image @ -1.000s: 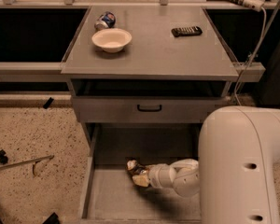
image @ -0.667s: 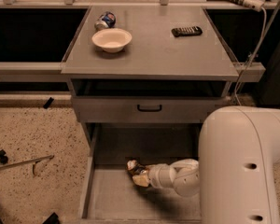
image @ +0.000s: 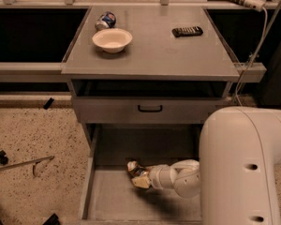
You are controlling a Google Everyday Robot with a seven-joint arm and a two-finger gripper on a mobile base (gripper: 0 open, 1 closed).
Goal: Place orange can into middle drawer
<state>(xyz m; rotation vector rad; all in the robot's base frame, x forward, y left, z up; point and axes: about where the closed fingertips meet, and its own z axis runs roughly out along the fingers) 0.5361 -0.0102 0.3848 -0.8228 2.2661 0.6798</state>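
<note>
Orange can (image: 136,171) sits at the tip of the gripper (image: 141,176), tilted and dented, inside the open middle drawer (image: 111,198) toward its far wall and a little left of centre. The gripper reaches in from the right at the end of the white arm (image: 180,178) and is opening around the can, which is low over the grey floor with a shadow under it.

Compared with a second ago, almost nothing has changed: can, gripper and arm lie in the same spot over the drawer floor, and the drawer is pulled out just as far. That stillness suggests the carrying part is over and the robot is letting go at the point of release (the can is already within the drawer's walls, so no further travel looks needed). What remains, by this reading, is to finish letting go and draw the arm back out toward the near right without knocking the can.

Above, the shallower drawer front (image: 150,109) with its black handle is shut, and the cabinet top (image: 178,55) carries a pale bowl (image: 112,39), a blue-and-white can (image: 105,20) just beyond it, and a dark remote (image: 187,31) to the far right, none of them disturbed
</note>
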